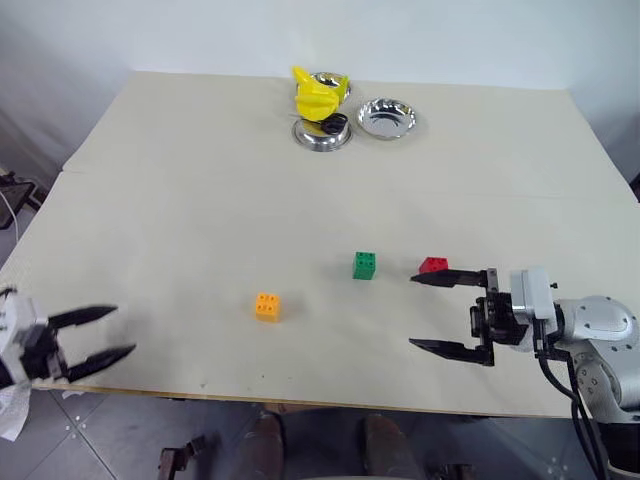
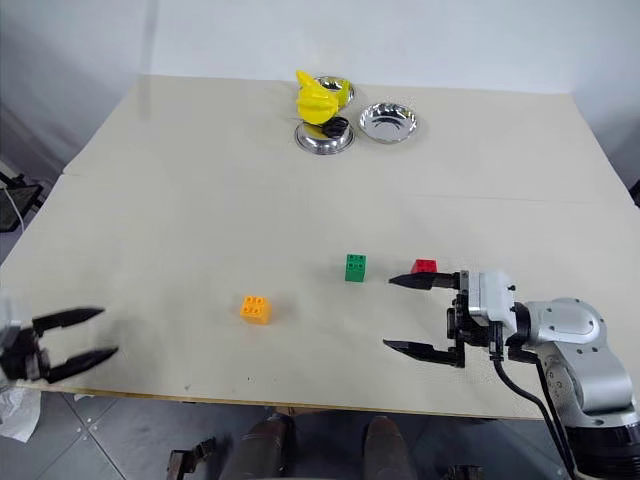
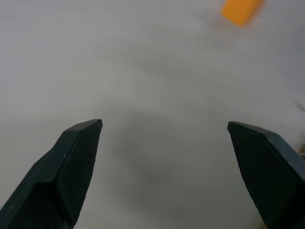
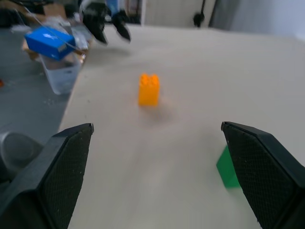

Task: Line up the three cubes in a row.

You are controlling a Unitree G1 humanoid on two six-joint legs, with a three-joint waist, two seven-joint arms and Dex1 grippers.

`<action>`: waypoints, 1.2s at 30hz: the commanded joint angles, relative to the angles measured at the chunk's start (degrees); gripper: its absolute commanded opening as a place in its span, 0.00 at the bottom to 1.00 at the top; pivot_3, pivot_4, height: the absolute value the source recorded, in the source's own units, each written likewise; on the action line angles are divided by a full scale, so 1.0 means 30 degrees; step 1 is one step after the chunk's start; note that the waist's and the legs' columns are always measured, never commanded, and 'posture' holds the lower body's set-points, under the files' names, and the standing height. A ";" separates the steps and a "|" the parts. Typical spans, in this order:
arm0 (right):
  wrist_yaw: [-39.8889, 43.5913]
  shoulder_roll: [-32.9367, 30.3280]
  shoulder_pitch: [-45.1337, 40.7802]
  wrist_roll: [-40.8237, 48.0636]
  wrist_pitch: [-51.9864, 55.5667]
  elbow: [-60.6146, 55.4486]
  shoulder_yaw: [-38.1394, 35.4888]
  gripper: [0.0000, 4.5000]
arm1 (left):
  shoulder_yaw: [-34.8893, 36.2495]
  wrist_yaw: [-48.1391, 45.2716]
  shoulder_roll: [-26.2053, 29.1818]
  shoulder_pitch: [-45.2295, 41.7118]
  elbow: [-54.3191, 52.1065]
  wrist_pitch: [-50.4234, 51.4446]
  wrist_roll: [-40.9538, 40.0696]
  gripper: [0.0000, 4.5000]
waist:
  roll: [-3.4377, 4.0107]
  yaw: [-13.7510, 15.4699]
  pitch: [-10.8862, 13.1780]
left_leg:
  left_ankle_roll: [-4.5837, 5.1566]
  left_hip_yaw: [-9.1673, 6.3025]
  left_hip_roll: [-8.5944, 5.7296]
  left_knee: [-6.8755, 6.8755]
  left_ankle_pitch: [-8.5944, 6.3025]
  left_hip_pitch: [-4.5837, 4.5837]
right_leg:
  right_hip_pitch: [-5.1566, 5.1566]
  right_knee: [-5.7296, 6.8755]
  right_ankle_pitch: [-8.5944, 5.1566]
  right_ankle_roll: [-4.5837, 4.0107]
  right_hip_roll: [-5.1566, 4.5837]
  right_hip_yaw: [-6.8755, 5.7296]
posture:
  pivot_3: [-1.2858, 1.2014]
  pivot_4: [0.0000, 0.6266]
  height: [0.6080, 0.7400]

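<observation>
On the cream table [image 1: 200, 180] lie three cubes: the orange cube [image 1: 267, 306] toward the front, the green cube [image 1: 365, 265] right of it and farther back, the red cube [image 1: 433, 265] further right. My right gripper [image 1: 428, 311] hovers open at the front right, fingers pointing left, its upper finger just in front of the red cube. The right wrist view looks at the orange cube [image 4: 148, 89] and the green cube [image 4: 228, 167]. My left gripper [image 1: 108, 333] is open at the table's front left corner, empty. The orange cube [image 3: 240, 10] lies far ahead of it.
At the table's back stand three steel bowls [image 1: 387, 118], one holding a yellow object [image 1: 318, 96]. A blue box [image 4: 49, 42] and a clear bin [image 4: 62, 74] sit on the floor beyond the table's left edge.
</observation>
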 commanded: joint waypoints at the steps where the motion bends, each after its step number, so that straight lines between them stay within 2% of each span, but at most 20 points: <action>1: 0.0533 -0.0238 0.0089 0.0876 0.0074 0.0737 -0.0947 1.00 | 0.0125 0.0941 -0.0589 0.0141 -0.2688 0.0230 -0.1011 0.99 | 0.0000 0.0180 0.0000 | -0.0002 -0.0001 0.0000 0.0003 0.0001 0.0001 | 0.0001 0.0000 0.0003 -0.0004 0.0000 -0.0002 | 0.52 0.24 1.00; 5: 0.0980 -0.0974 0.1081 0.0750 0.0120 0.1475 -0.1828 1.00 | -0.2689 0.1796 -0.1630 -0.1534 -0.4834 0.0538 -0.0626 0.99 | 0.0032 0.0500 -0.0008 | -0.0002 0.0001 -0.0018 0.0012 0.0001 0.0006 | 0.0029 -0.0044 0.0031 -0.0006 -0.0006 0.0003 | 0.52 0.24 1.00; 8: 0.0952 -0.1314 0.1924 0.0488 -0.0019 0.1662 -0.2501 1.00 | -0.4862 0.1847 -0.2380 -0.3575 -0.5100 0.0793 -0.0482 0.99 | 0.0031 0.0382 -0.0008 | 0.0000 0.0004 -0.0014 0.0003 0.0000 0.0000 | 0.0018 -0.0056 0.0035 -0.0001 0.0008 0.0002 | 0.52 0.24 1.00; 13: 0.0393 -0.1490 0.3219 0.0572 0.0366 0.0729 -0.3202 1.00 | -0.8333 0.1075 -0.3765 -0.8305 -0.2167 -0.0282 0.0937 0.99 | 0.0043 0.0209 -0.0015 | -0.0010 0.0015 -0.0013 0.0017 0.0007 0.0004 | 0.0002 -0.0022 0.0036 0.0002 0.0023 0.0004 | 0.52 0.24 1.00; 17: -0.0242 -0.1508 0.4215 0.0744 0.0835 -0.0331 -0.3800 1.00 | -1.0373 -0.1291 -0.4086 -1.0096 -0.0276 -0.1663 0.1595 0.99 | 0.0046 -0.0152 -0.0016 | -0.0021 0.0029 -0.0005 0.0013 0.0013 0.0004 | -0.0014 -0.0022 0.0035 0.0003 0.0030 0.0008 | 0.52 0.24 1.00; 26: -0.1414 -0.1249 0.5730 0.0747 0.1075 -0.1720 -0.5049 1.00 | -1.1368 -0.1683 -0.5200 -1.2086 0.3291 -0.3546 0.2227 0.99 | 0.0042 -0.0018 -0.0015 | -0.0008 0.0033 -0.0008 0.0035 0.0006 -0.0003 | 0.0002 -0.0031 0.0038 0.0009 0.0024 0.0013 | 0.52 0.24 1.00; 29: -0.1662 -0.1232 0.6312 0.0807 0.1183 -0.2178 -0.5281 1.00 | -1.1270 -0.1721 -0.5476 -1.2277 0.3955 -0.4165 0.2247 0.88 | 0.0039 0.0126 -0.0013 | -0.0011 0.0034 -0.0026 0.0038 0.0008 -0.0003 | 0.0008 -0.0038 0.0041 0.0015 0.0014 0.0017 | 0.52 0.24 1.00; 36: -0.1886 -0.1298 0.6762 0.0718 0.0999 -0.2142 -0.5613 1.00 | -1.1503 -0.2686 -0.5650 -1.2407 0.3988 -0.4133 0.1808 0.41 | 0.0040 0.0034 -0.0013 | -0.0010 0.0034 -0.0014 0.0034 0.0007 -0.0001 | 0.0003 -0.0032 0.0041 0.0015 0.0022 0.0016 | 0.52 0.24 1.00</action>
